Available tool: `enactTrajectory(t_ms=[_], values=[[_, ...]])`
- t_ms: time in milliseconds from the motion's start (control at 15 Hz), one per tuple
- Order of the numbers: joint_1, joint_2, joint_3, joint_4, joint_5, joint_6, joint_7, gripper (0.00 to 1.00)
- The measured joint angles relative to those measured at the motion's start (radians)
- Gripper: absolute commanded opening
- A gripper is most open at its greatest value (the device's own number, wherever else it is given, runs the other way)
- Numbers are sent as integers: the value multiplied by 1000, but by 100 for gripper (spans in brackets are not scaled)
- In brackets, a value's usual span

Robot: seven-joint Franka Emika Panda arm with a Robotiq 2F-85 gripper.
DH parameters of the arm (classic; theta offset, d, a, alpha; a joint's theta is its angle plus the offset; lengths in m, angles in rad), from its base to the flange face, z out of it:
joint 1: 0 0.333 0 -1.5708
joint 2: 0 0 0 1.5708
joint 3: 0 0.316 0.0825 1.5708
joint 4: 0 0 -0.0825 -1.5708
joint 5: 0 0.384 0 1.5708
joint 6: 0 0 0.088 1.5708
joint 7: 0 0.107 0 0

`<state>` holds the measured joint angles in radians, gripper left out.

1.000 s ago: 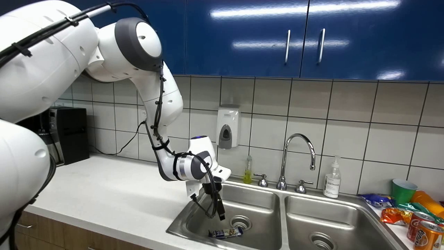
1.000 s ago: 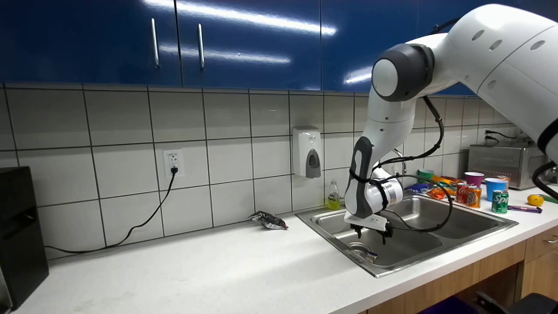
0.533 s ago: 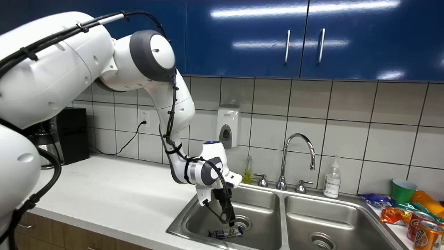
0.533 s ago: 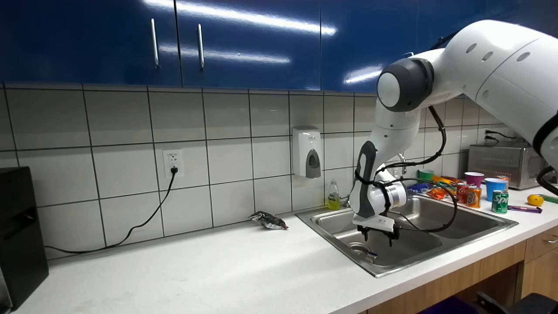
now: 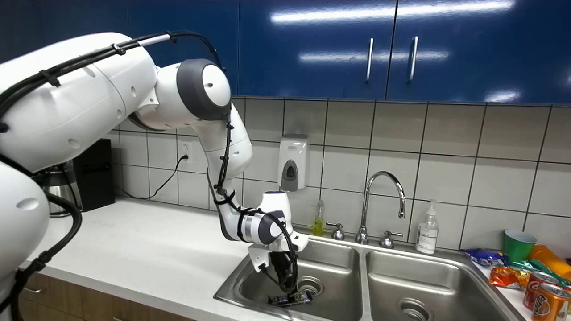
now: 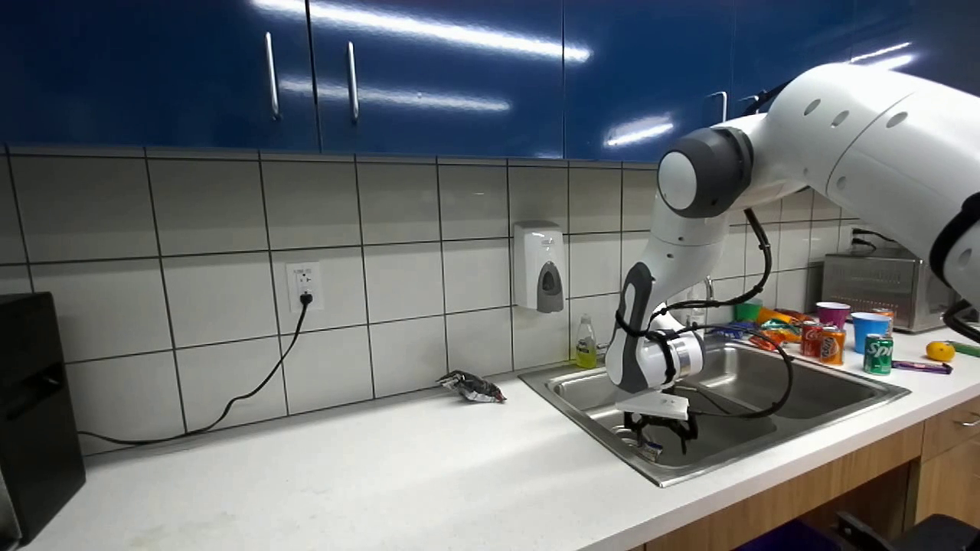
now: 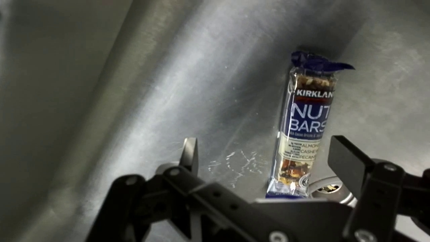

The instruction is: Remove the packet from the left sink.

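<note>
The packet (image 5: 291,300), a dark blue and clear nut-bar wrapper, lies flat on the floor of the left sink (image 5: 340,278), beside the round drain (image 5: 313,285). In the wrist view the packet (image 7: 304,124) lies lengthwise, its lower end hidden behind the gripper body. My gripper (image 7: 263,151) is open and empty. Its fingers stand on either side of the packet's lower half, closer on the right finger's side. In an exterior view the gripper (image 6: 662,445) is down inside the left sink, just over the packet (image 6: 651,450). Whether the fingers touch the floor is not clear.
The right basin (image 5: 415,276) adjoins, with the faucet (image 5: 365,214) behind the divider. A soap bottle (image 5: 319,218) and pump bottle (image 5: 427,229) stand behind. Cans (image 5: 551,301), cups and snack packets are right of the sink. A silver-black packet (image 6: 471,386) lies on the counter (image 6: 367,467).
The arm has come down and somewhat to the right in the exterior view with the soap pump, bringing the open gripper lower into the left sink, over the packet. The packet has not moved.
</note>
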<state>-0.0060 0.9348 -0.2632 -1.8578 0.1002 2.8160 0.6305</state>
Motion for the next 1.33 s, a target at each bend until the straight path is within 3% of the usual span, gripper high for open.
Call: enactTrajectory(t_ms=[1333], values=[[9,99,24,102,4,-21,-7,100]])
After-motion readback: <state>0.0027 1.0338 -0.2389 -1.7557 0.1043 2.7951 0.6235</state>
